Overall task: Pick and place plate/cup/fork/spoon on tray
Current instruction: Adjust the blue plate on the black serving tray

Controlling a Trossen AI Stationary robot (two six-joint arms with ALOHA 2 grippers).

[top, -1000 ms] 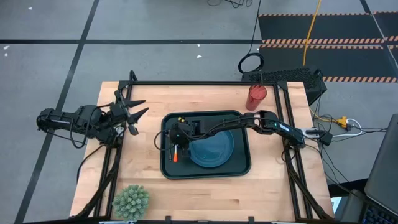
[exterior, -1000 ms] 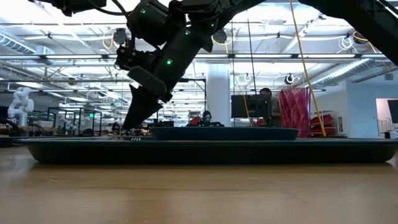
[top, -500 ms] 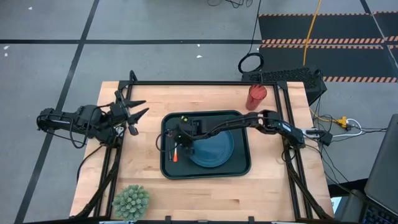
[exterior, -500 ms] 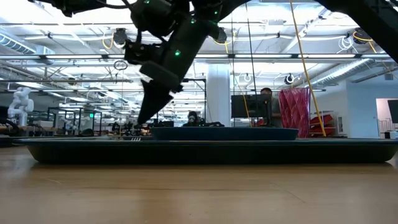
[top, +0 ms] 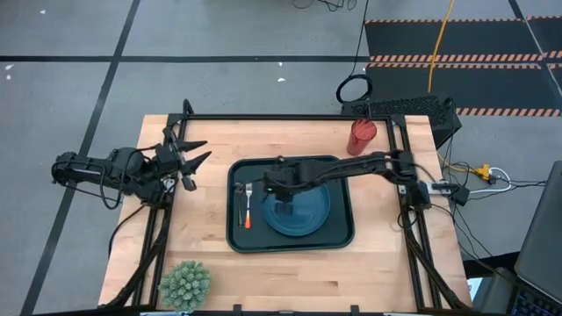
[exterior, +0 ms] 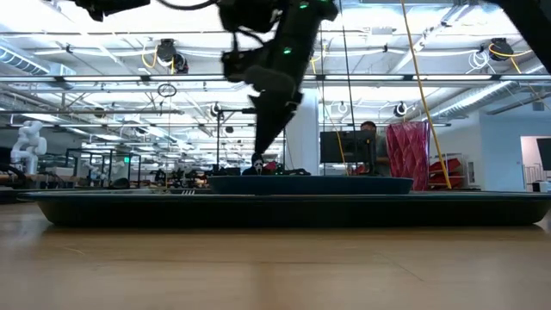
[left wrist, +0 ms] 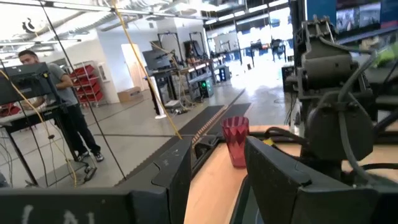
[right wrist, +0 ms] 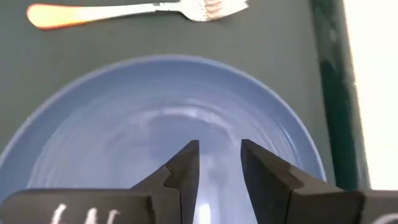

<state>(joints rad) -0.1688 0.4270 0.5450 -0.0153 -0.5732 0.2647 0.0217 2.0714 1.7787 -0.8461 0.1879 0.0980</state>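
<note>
The dark tray (top: 342, 235) lies at the table's middle with the blue plate (top: 303, 212) on its right half. The fork (top: 248, 205) lies on the tray floor left of the plate, orange handle toward the near edge; it also shows in the right wrist view (right wrist: 124, 11). A thin dark line (top: 238, 207) beside the fork may be the spoon; I cannot tell. The red cup (top: 361, 136) stands on the table at the far right. My right gripper (top: 271, 188) hovers over the plate's left part (right wrist: 217, 118), open and empty. My left gripper (top: 191, 158) waits open at the table's left.
A green spiky plant (top: 184, 283) stands at the near left corner. A dark box (top: 413, 110) sits at the far right corner behind the cup. Bare wood lies between my left gripper and the tray. A person (left wrist: 59, 93) stands in the room beyond the table.
My right gripper has gone from over the fork at the tray's left toward the right and a little up, and now hangs over the plate. The fork stays lying on the tray, now uncovered.
</note>
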